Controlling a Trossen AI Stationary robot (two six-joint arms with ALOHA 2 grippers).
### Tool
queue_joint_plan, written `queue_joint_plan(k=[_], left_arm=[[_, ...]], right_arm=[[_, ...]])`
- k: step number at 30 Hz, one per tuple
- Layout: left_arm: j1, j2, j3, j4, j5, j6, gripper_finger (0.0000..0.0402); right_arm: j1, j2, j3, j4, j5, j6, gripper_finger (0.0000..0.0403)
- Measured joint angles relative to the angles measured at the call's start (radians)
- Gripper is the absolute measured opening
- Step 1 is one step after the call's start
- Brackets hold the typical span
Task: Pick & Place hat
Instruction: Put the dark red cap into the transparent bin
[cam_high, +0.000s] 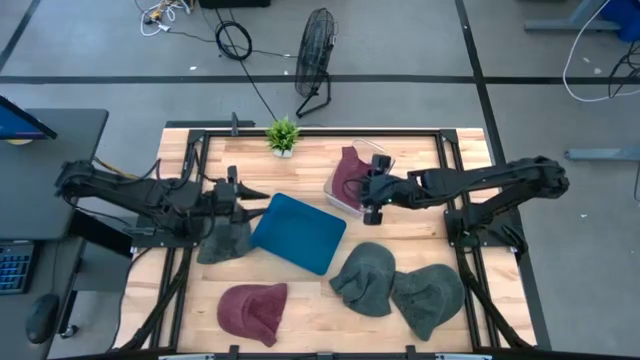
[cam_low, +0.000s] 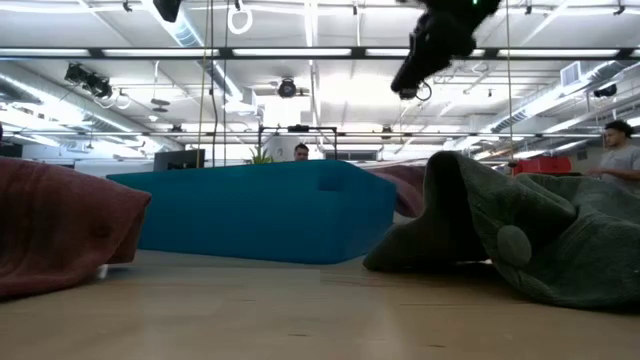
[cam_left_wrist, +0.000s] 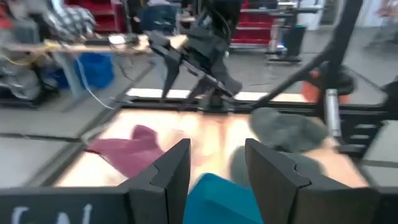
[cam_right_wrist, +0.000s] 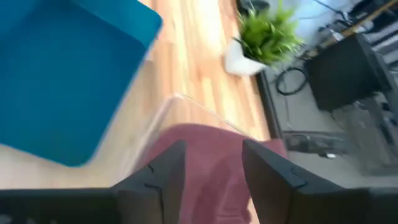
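Observation:
A maroon hat (cam_high: 347, 172) lies in a clear bin (cam_high: 334, 193) at the table's far side. My right gripper (cam_high: 372, 198) is open and hovers over it; in its wrist view the fingers (cam_right_wrist: 211, 168) stand above the maroon hat (cam_right_wrist: 214, 158) without touching. My left gripper (cam_high: 238, 196) is open above the table's left part, with a dark grey hat (cam_high: 224, 243) flat on the wood just nearer than it. Nothing lies between its fingers (cam_left_wrist: 214, 165). Another maroon hat (cam_high: 253, 310) and two grey-green hats (cam_high: 365, 278) (cam_high: 428, 298) rest on the near half.
A teal bin with tall sides stands mid-table between the arms. A small potted plant (cam_high: 283, 135) stands at the far edge. The black frame rails (cam_high: 190, 160) run along the table's sides. People show in the room beyond the table.

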Motion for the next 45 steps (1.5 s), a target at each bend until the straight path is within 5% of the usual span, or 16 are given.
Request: queue_joint_plan(k=[9,15,25,45], left_arm=[[-0.056,0.186,0.214,-0.505,0.014,-0.449,0.0156],[-0.125,0.410,0.312,-0.795,0.201,-0.835,0.0156],[-0.323,0.644,0.314,-0.733,0.264,-1.132,0.0156],[-0.519,0.839,0.314,-0.592,0.262,-1.361,0.0156]], right_arm=[[0.080,0.000,0.046,-0.078,-0.062,0.045,0.0159],[0.101,0.000,0.046,-0.091,-0.056,0.067,0.0160],[0.100,0.000,0.046,-0.098,-0.054,0.059,0.0160],[0.100,0.000,0.046,-0.099,-0.054,0.058,0.0160]])
